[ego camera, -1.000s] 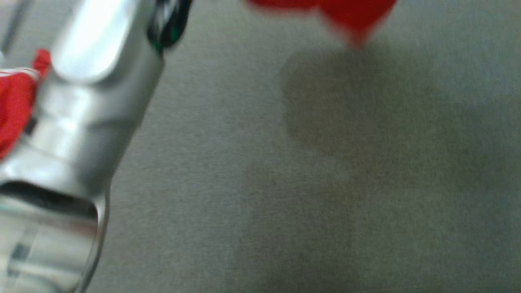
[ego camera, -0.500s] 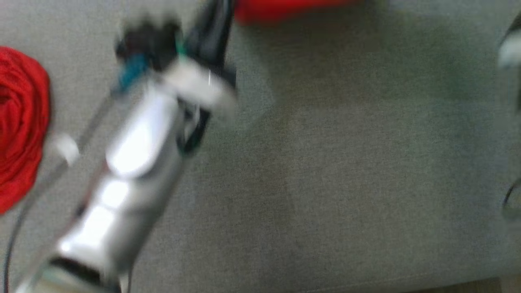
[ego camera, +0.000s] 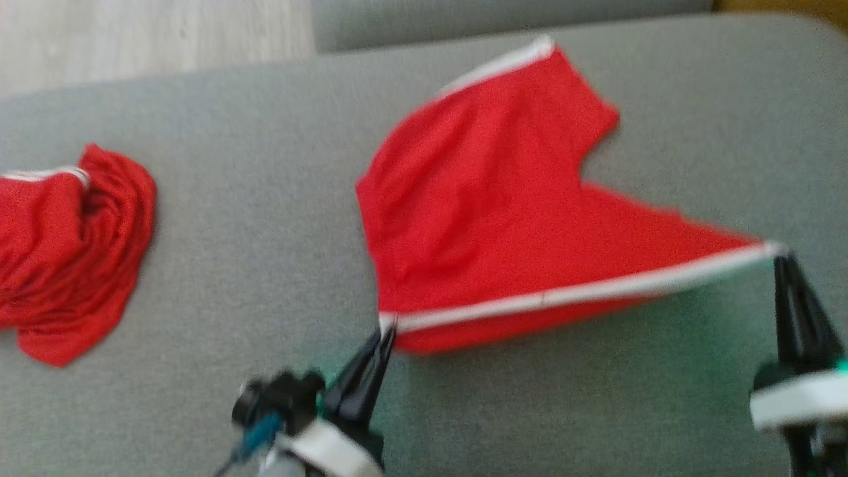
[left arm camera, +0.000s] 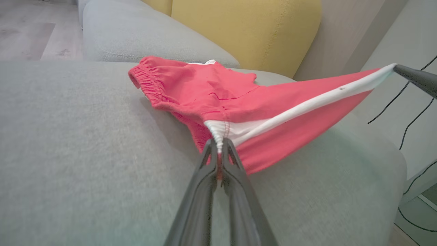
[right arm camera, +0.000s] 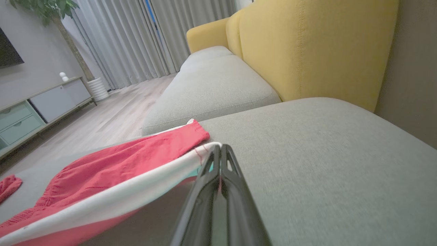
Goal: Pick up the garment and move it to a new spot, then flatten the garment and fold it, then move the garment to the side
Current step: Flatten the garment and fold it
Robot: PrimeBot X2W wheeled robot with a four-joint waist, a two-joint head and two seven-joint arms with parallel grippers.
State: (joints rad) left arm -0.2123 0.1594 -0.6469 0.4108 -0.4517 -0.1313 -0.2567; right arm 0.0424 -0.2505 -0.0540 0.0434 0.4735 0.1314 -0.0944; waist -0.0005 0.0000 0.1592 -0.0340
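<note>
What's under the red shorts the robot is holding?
The grey sofa cushion. The shorts' striped edge is held above it between the left gripper and right gripper; the far part rests on it and hides the patch beneath.

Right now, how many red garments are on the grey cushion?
2. The red shorts are stretched between the left gripper and right gripper, centre-right in the head view; a crumpled red garment lies at that view's left edge, partly cut off.

Grey sofa seat [right arm camera: 324, 164], yellow backrest [right arm camera: 307, 51], pale curtains [right arm camera: 136, 41]
</note>
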